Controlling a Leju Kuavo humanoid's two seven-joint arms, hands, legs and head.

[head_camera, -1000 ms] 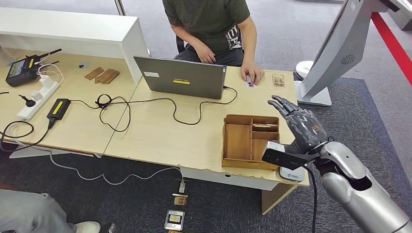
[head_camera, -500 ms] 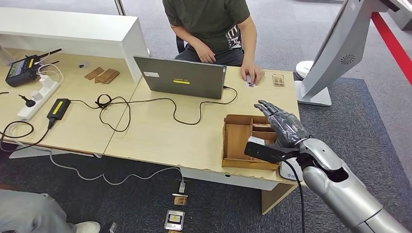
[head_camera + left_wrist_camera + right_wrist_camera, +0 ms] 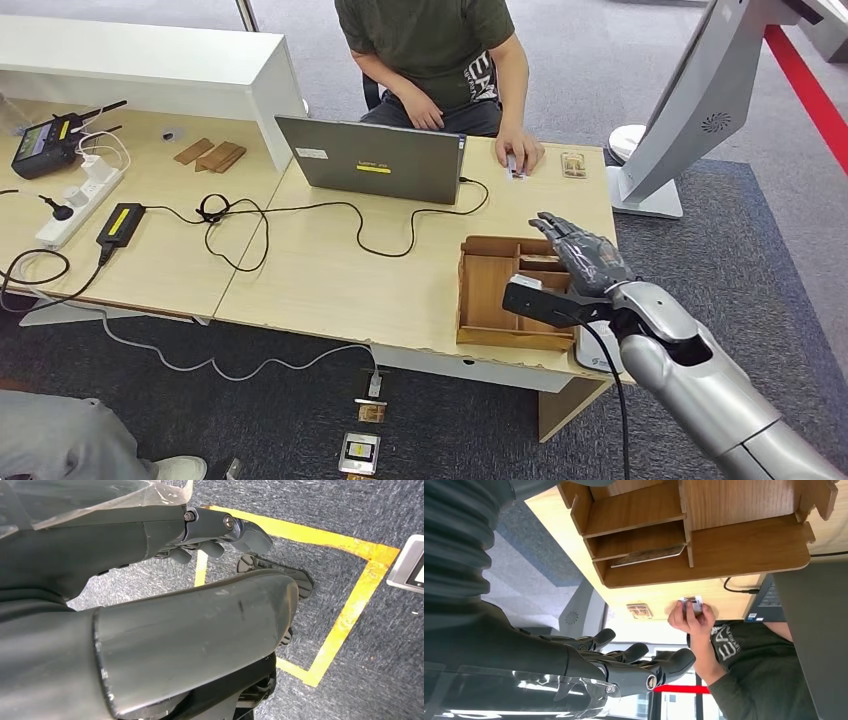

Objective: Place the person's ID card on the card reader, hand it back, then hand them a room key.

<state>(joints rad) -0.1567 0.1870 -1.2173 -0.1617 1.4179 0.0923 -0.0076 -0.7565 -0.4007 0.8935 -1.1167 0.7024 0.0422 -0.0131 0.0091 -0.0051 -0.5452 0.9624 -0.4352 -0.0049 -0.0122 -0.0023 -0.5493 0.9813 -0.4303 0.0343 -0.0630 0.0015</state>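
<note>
My right robot hand point(image 3: 585, 262), spread and empty above the wooden organizer point(image 3: 490, 292), risks snagging its dividers when reaching the person's ID card point(image 3: 514, 166).

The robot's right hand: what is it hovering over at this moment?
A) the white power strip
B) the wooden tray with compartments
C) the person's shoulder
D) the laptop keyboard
B: in the head view the right hand hangs over the wooden tray near the desk's front edge, its fingers apart and holding nothing, while the laptop stands farther back in front of the person.
</note>
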